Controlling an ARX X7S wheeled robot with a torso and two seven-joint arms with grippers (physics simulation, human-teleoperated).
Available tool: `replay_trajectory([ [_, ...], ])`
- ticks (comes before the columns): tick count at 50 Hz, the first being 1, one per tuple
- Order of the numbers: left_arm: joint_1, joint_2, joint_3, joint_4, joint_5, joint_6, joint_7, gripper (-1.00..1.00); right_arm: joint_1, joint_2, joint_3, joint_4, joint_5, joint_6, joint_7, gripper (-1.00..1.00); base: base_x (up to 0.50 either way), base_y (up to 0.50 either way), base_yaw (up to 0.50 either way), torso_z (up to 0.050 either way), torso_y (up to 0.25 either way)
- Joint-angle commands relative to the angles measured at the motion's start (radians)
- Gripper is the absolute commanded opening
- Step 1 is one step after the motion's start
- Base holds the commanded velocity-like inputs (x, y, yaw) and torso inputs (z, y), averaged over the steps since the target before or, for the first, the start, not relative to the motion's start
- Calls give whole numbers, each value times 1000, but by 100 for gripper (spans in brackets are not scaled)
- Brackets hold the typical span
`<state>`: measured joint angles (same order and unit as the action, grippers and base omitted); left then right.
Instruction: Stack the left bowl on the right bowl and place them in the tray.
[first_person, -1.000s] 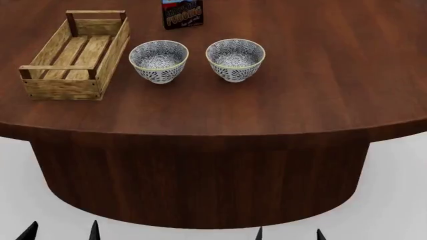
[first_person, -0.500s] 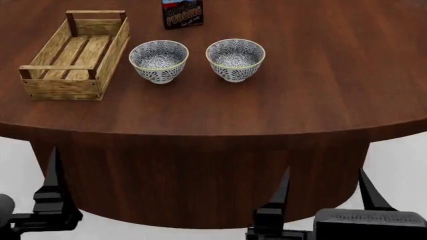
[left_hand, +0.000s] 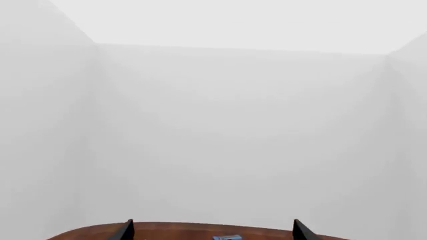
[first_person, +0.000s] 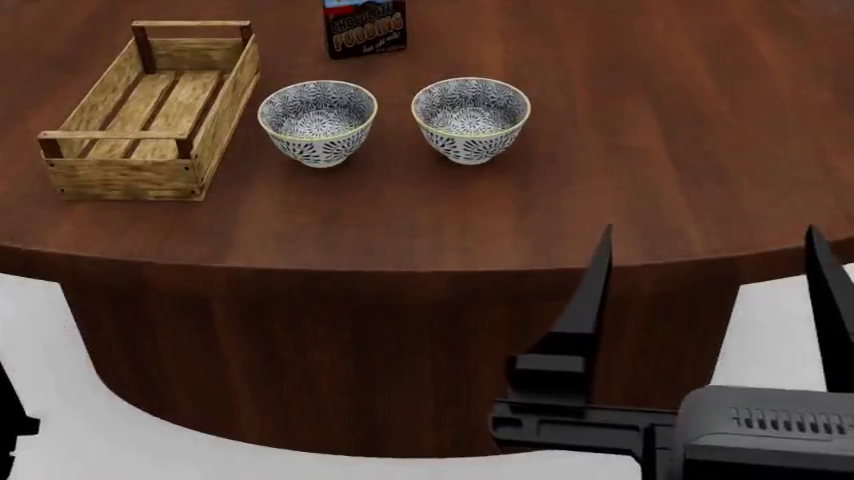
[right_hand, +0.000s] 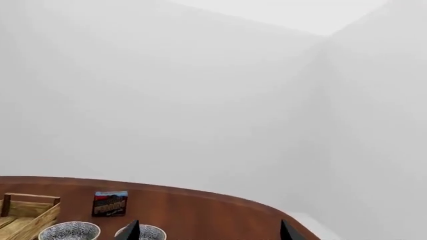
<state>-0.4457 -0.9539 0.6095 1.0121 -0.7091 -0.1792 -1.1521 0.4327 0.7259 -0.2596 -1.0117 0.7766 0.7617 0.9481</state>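
Both bowls are sitting upright side by side toward the surface's (first_person: 641, 150) near edge: left bowl (first_person: 318, 122) just beside the tray (first_person: 150, 115), right bowl (first_person: 470, 119) apart from it. Pudding box (first_person: 366, 28) is standing behind them. Right hand (first_person: 707, 270) is hovering at the near edge, spread wide, empty. Left hand (left_hand: 212, 231) is also spread wide, empty.

A round dark-wood table (first_person: 641, 150) stands on a white floor (first_person: 40, 400) between plain white walls (left_hand: 227, 125)
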Motion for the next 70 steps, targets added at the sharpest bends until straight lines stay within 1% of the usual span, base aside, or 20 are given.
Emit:
replay_trajectory([
  [1, -217, -234, 358, 34, -59, 218, -287, 100, 164, 236, -177, -33, 289, -96, 351, 100, 0, 0, 0, 0, 0],
  [5, -328, -250, 461, 34, -71, 238, -324, 100, 219, 256, -244, -33, 297, -118, 374, 100, 211, 8, 0, 0, 0],
  [12, -504, -273, 638, 34, -78, 279, -374, 100, 246, 288, -294, -33, 289, -175, 388, 100, 352, 38, 0, 0, 0],
  [16, -581, -289, 731, 35, -72, 310, -404, 100, 271, 297, -339, -32, 286, -195, 396, 100, 468, 65, 0, 0, 0],
  [19, -602, -295, 768, 34, -66, 322, -415, 100, 289, 295, -360, -29, 286, -196, 401, 100, 500, 73, 0, 0, 0],
  [27, -596, -300, 767, 34, -55, 328, -416, 100, 340, 310, -418, -32, 297, -203, 426, 100, 500, 160, 0, 0, 0],
  [37, -597, -306, 774, 35, -52, 337, -416, 100, 421, 333, -514, -32, 306, -233, 462, 100, 493, 351, 0, 0, 2],
  [42, -616, -309, 797, 35, -46, 346, -416, 100, 448, 338, -549, -32, 305, -243, 472, 100, 466, 366, 0, 0, 0],
  [46, -635, -311, 812, 35, -51, 348, -417, 100, 453, 342, -564, -29, 299, -255, 473, 100, 462, 364, 0, 0, 0],
  [70, -634, -311, 802, 35, -59, 344, -417, 100, 480, 358, -617, -10, 277, -299, 469, 100, 460, 367, 0, 0, 1],
])
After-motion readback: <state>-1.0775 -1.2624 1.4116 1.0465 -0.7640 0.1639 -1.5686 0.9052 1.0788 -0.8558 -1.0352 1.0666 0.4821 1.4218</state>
